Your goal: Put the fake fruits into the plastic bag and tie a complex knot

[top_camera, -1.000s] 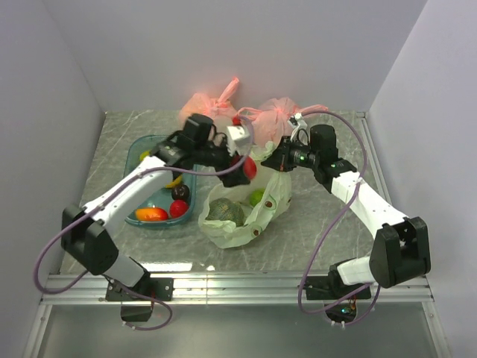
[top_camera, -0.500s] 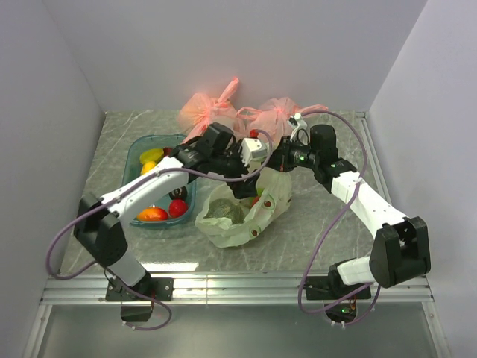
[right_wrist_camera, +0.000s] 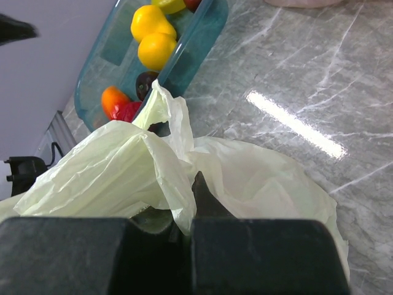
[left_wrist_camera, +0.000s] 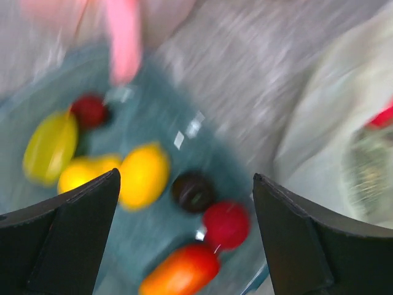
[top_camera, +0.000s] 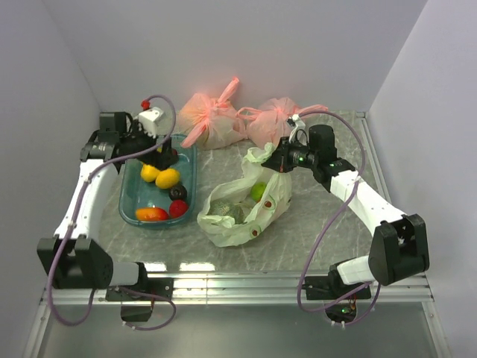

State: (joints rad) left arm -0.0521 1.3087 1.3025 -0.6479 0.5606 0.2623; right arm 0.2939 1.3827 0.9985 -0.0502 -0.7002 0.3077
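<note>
The pale green plastic bag (top_camera: 242, 212) lies mid-table with its mouth held up. My right gripper (top_camera: 273, 159) is shut on its rim, and in the right wrist view the film is pinched between the closed fingers of that gripper (right_wrist_camera: 190, 203). A bumpy green fruit (top_camera: 223, 211) and a lime-green one (top_camera: 258, 192) show inside the bag. My left gripper (top_camera: 164, 157) hangs open and empty over the teal tray (top_camera: 130, 195). Below the left gripper (left_wrist_camera: 185, 176) lie a yellow lemon (left_wrist_camera: 144, 175), a dark purple fruit (left_wrist_camera: 192, 192), a red one (left_wrist_camera: 226, 224) and an orange one (left_wrist_camera: 180, 270).
Two knotted salmon-pink bags (top_camera: 212, 119) (top_camera: 272, 119) sit against the back wall. The tray stands just left of the green bag (right_wrist_camera: 258, 178), its corner (right_wrist_camera: 196, 46) almost touching it. Walls close in on both sides.
My left gripper carried a red fruit to the bag's mouth, let it go there and swung back left over the tray, now open. The right gripper has held still.
</note>
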